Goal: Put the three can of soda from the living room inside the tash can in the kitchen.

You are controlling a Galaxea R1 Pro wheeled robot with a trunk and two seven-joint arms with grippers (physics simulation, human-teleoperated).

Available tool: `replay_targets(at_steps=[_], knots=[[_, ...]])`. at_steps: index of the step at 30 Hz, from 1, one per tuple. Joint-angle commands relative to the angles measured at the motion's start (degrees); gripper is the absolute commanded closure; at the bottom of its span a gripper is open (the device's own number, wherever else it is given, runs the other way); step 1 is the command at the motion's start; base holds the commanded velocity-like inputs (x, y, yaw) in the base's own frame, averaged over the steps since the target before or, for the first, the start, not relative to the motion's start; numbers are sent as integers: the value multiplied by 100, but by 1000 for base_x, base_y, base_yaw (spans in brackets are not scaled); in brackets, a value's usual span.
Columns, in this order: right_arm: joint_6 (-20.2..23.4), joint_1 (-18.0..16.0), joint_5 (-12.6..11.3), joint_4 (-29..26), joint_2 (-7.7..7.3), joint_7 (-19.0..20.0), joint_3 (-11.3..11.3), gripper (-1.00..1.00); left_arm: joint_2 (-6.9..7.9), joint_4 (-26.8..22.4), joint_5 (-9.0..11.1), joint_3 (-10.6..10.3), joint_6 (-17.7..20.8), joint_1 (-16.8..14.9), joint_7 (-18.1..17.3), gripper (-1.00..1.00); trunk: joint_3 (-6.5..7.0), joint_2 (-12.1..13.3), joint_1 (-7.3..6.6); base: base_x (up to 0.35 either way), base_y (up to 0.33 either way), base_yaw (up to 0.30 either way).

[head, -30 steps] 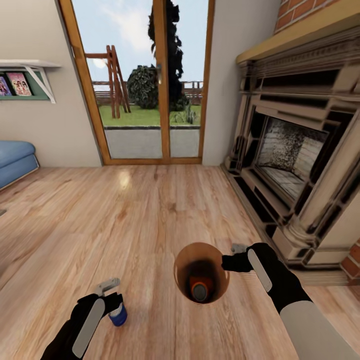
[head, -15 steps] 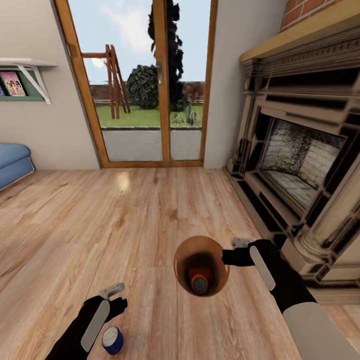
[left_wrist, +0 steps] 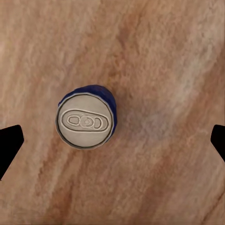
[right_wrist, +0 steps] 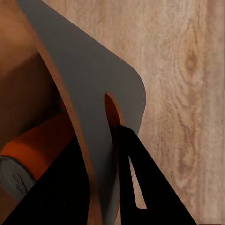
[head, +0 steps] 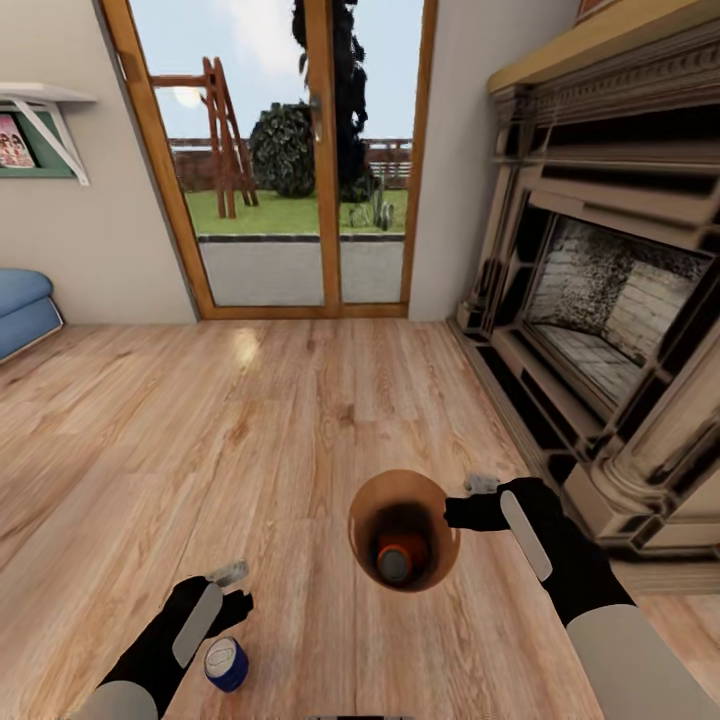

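Observation:
My right gripper is shut on the rim of the trash can, holding it above the wood floor. One orange soda can lies inside it. In the right wrist view the fingers pinch the bin's grey wall, with the orange can inside. The dark blue soda can stands upright on the floor just below my open left gripper. Seen from the left wrist, the blue can's pale top sits between the spread fingertips, untouched. The second orange can is hidden or out of view.
A brick and stone fireplace runs along the right. A wood-framed glass door to a garden is straight ahead. A blue sofa end and a wall shelf are at the left. Wood floor spreads between them.
My left gripper is still open and the blue can still stands on the floor. The head view has shifted slightly. The right gripper still holds the trash can.

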Motion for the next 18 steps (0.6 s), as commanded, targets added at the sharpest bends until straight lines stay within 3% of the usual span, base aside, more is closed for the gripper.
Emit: replay_targets(at_steps=[1, 6, 9, 13, 16, 18], knots=[[3, -3, -172, -6, 1, 25, -3, 100, 39, 51, 18, 6, -6, -51, -3, -100, -22, -2, 1, 0, 0, 0], [3, -2, -172, -29, 0, 25, -4, 100, 278, 141, 2, 8, -18, -175, -371, -100, -133, -9, 14, 0, 0, 0], [3, -2, -172, -63, 0, 25, -9, 100, 416, 415, -3, -3, -21, -462, -500, -100, -199, -13, 22, 0, 0, 0], [3, -2, -172, -79, 1, 25, -11, 100, 447, 998, 0, -28, -265, -760, -664, -100, -288, -18, 32, 0, 0, 0], [3, -4, -172, -119, -3, 25, -14, 100, 457, 1169, -3, -42, -394, -821, -851, -100, -354, -22, 40, 0, 0, 0], [3, -9, -180, -362, -84, 25, -48, 100, 456, 1263, -7, -60, -464, -841, -919, -100, -399, -25, 45, 0, 0, 0]])
